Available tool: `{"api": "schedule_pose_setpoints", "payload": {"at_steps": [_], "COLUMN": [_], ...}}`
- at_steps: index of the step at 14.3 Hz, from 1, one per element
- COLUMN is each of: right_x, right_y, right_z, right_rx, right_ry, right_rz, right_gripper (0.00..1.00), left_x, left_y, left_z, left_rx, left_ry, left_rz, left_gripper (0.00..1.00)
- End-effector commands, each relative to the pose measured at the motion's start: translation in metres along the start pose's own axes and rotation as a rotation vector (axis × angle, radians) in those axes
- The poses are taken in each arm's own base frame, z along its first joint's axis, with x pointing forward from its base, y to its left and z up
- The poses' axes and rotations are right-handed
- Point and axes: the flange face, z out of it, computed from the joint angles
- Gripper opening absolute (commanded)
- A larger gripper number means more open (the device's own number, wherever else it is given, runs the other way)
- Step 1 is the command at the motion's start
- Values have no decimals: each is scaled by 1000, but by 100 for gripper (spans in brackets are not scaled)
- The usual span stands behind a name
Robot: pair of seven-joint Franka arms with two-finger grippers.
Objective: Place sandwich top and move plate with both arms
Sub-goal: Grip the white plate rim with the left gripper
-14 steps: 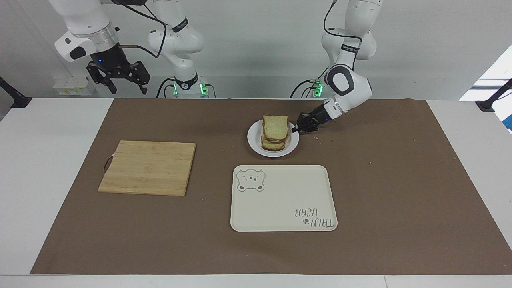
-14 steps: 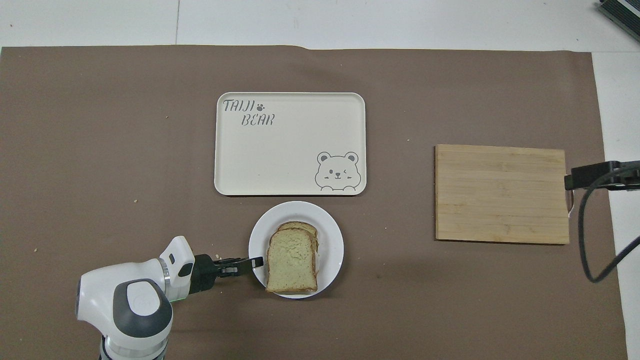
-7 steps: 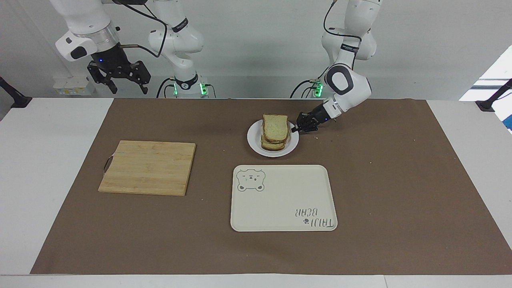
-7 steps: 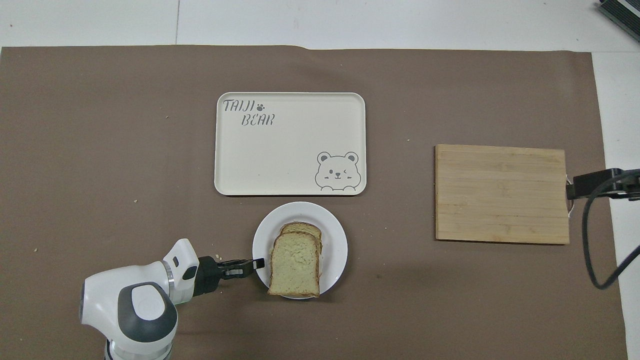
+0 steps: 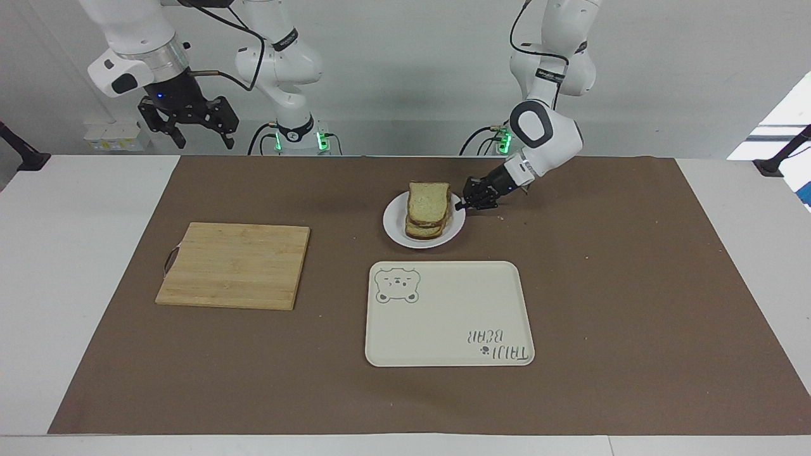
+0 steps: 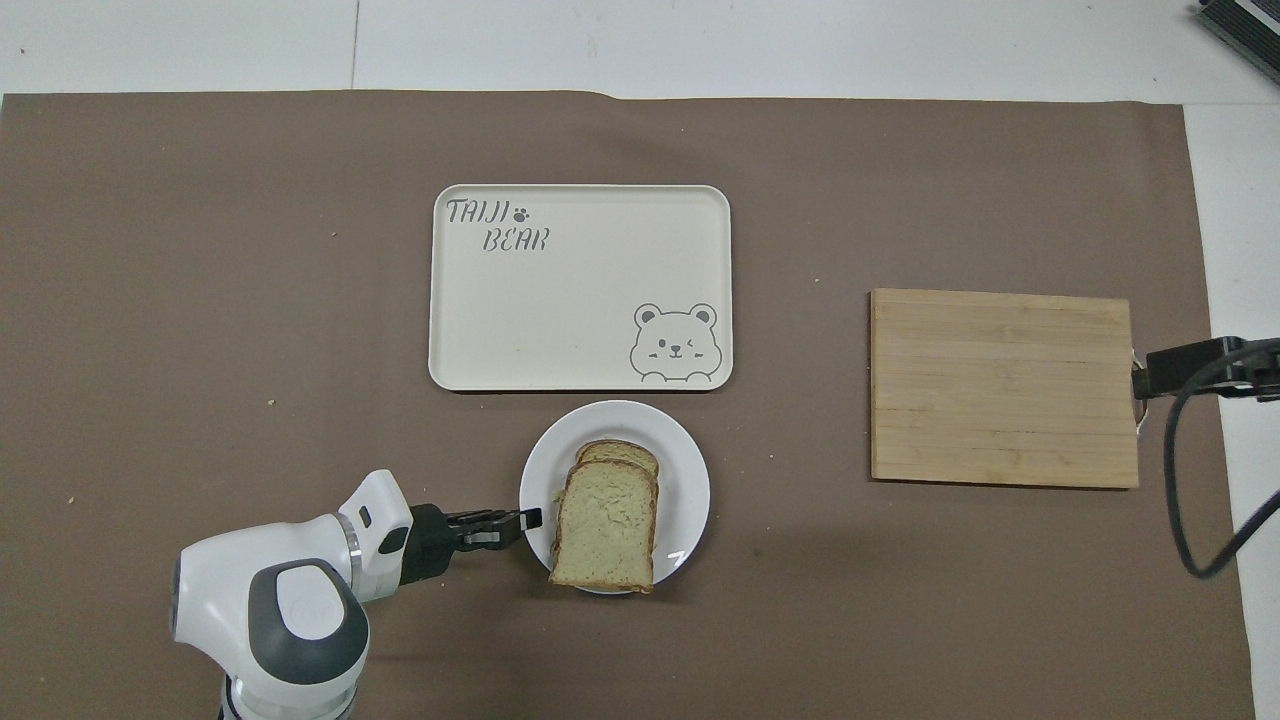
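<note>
The small white plate (image 5: pixel 394 234) sits on the brown mat (image 5: pixel 633 285) that covers the worktop (image 5: pixel 76 266), just on the robots' side of the cream bear tray (image 5: pixel 443 316) and a little apart from its rim. On the plate lies a stacked sandwich, and the sandwich top (image 5: pixel 429 201), a pale speckled slice with a brown crust, lies uppermost on the stack, slightly askew over the slice beneath so that its edge nearest the robots overhangs the plate's rim in the overhead view. The left gripper (image 5: pixel 460 206) is low at the plate's rim on the side toward the left arm's end of the worktop, its fingertips pinched together on the rim of the plate; that side of the plate looks lifted slightly off the mat. The right gripper (image 5: pixel 187 126) hangs high in the air over the right arm's end of the worktop, well apart from the plate, its fingers spread wide and holding nothing while that arm waits. A bamboo cutting board (image 5: pixel 234 266) lies flat on the mat, well apart from the plate toward the right arm's end, with small crumbs (image 5: pixel 500 218) on the mat near the left gripper.
</note>
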Motion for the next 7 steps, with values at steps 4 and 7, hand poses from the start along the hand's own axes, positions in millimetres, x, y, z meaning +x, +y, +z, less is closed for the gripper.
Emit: {"api": "schedule_pose_setpoints", "payload": {"at_steps": [4, 7], "right_x": [-1, -1], "right_y": [2, 2], "right_z": [-4, -4], "right_rx": [6, 6], "right_ry": [-8, -8], "right_rz": [-14, -14], "right_gripper": [100, 100], "left_x": [62, 99], "left_y": [2, 1], "left_z": [-9, -32], "left_rx": [-108, -130], "left_ry": [-8, -68], "left_rz": [-44, -55], "left_gripper": [0, 0]}}
